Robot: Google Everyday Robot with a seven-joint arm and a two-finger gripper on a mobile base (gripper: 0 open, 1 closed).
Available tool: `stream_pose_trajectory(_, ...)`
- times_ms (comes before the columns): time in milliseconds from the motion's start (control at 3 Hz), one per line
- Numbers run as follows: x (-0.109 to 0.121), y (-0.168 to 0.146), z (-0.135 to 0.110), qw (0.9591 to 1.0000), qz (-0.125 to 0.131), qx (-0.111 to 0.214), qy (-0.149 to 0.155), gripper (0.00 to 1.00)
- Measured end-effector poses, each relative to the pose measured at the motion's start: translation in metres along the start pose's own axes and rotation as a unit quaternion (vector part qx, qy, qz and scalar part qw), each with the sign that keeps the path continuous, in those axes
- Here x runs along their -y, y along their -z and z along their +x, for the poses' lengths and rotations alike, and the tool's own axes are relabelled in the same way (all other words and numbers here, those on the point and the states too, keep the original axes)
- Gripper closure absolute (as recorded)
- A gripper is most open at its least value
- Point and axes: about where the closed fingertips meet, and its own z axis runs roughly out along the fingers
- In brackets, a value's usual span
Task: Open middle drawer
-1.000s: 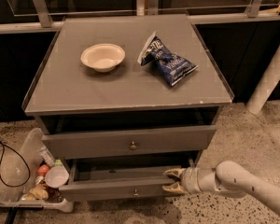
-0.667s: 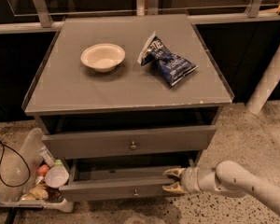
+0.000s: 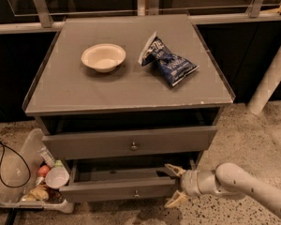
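The middle drawer (image 3: 117, 190) is the lower of the two grey fronts in view, with a small round metal knob (image 3: 136, 192). It stands pulled partly out, with its dark inside showing above the front. My gripper (image 3: 173, 186) is at the right end of that drawer front. Its fingers are spread, with one fingertip (image 3: 171, 168) above the front's top edge and the other below it. The white arm (image 3: 239, 184) comes in from the lower right. The drawer above (image 3: 131, 142) has its own knob and sits under the cabinet top.
A cream bowl (image 3: 103, 56) and a blue chip bag (image 3: 171, 62) lie on the cabinet top (image 3: 61, 93). A clear bin (image 3: 18, 172) with bottles and a cup sits on the floor at the left, next to a black cable (image 3: 4, 161). A white post (image 3: 271, 78) stands at the right.
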Motion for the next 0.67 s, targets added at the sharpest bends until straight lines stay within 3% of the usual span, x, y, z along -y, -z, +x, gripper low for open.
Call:
stream_pose_trajectory(333, -0.0324, 0.0097, 0.0126, 0.9994, -0.025, 0.008, 0.021, 0.38)
stream_pose_trajectory(667, -0.0310, 0.0122, 0.0082, 0.9994, -0.026, 0.008, 0.022, 0.62)
